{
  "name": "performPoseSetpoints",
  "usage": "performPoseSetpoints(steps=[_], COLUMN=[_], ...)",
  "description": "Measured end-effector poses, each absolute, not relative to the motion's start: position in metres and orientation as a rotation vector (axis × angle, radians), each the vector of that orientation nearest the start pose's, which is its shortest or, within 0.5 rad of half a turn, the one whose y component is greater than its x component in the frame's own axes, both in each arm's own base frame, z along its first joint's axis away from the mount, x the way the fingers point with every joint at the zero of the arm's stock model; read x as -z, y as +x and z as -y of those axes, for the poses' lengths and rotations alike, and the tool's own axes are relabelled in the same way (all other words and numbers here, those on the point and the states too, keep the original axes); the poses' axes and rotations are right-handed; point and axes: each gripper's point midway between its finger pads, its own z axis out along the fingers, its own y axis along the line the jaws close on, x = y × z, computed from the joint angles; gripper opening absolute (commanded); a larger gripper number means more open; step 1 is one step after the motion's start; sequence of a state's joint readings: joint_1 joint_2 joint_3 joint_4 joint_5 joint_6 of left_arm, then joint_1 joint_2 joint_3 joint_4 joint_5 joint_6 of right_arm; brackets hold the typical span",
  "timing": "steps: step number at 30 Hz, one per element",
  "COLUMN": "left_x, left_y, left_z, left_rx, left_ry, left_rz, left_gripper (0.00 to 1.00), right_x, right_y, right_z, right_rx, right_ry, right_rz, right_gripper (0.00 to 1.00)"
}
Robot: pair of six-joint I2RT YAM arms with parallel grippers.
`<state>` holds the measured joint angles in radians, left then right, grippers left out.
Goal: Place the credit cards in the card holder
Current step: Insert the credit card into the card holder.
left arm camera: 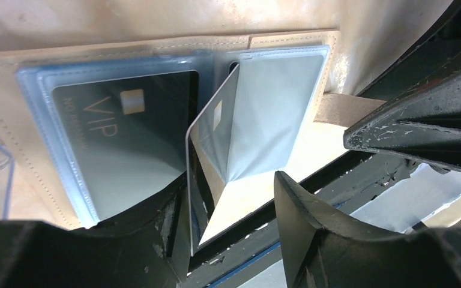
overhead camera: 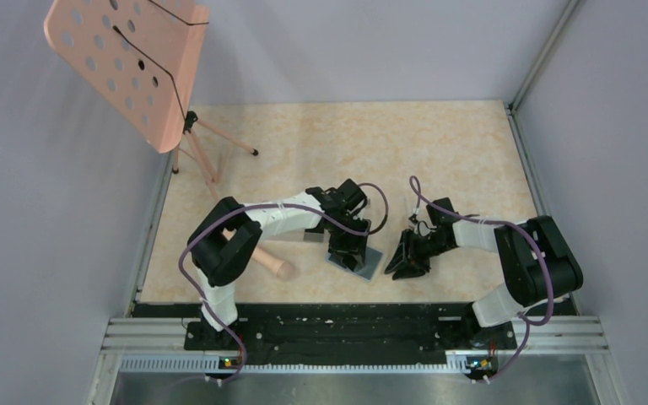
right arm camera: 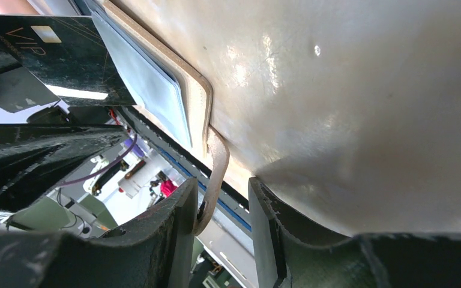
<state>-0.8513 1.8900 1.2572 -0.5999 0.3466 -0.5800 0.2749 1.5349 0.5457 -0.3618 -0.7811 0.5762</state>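
Part open around the card holder's strap, the right gripper point(right arm camera: 219, 207) is about to steady it — so the left gripper point(left arm camera: 231, 240), apparently closing on one credit card point(left arm camera: 207, 150) edgewise, can feed a sleeve just ahead.

The far half of the table point(overhead camera: 388, 143) was left open. At upper left, passage was blocked by a pink stand point(overhead camera: 135, 63); the lower centre was crowded by both arms.

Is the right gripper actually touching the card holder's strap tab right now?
Touching. The right wrist view shows the card holder strap tab lying between the parted right gripper fingers, pressed against the left finger.
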Motion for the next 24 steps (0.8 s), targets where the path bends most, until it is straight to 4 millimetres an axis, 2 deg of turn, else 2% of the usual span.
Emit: performPoseSetpoints(steps=[8,17,24], left_x=[-0.051,-0.051,-0.044], left_y=[0.198,0.199,0.202], left_z=[0.335,0.331,0.321], left_rx=[0.776,0.747,0.654], left_ry=[0.458,0.452,0.453], left_rz=[-2.943,-2.94,-2.956], left_gripper=[0.5,0.26,0.19], right_x=[-0.02,-0.02,-0.02], right_y=[0.156,0.156,0.156], right_z=[-0.189,-0.189,-0.189], right_rx=[-1.267,-1.267,-1.267], right_ry=[0.316,0.315,0.315], right_rz=[-2.996,-2.996,-2.996], right_gripper=[0.38,0.38,0.37])
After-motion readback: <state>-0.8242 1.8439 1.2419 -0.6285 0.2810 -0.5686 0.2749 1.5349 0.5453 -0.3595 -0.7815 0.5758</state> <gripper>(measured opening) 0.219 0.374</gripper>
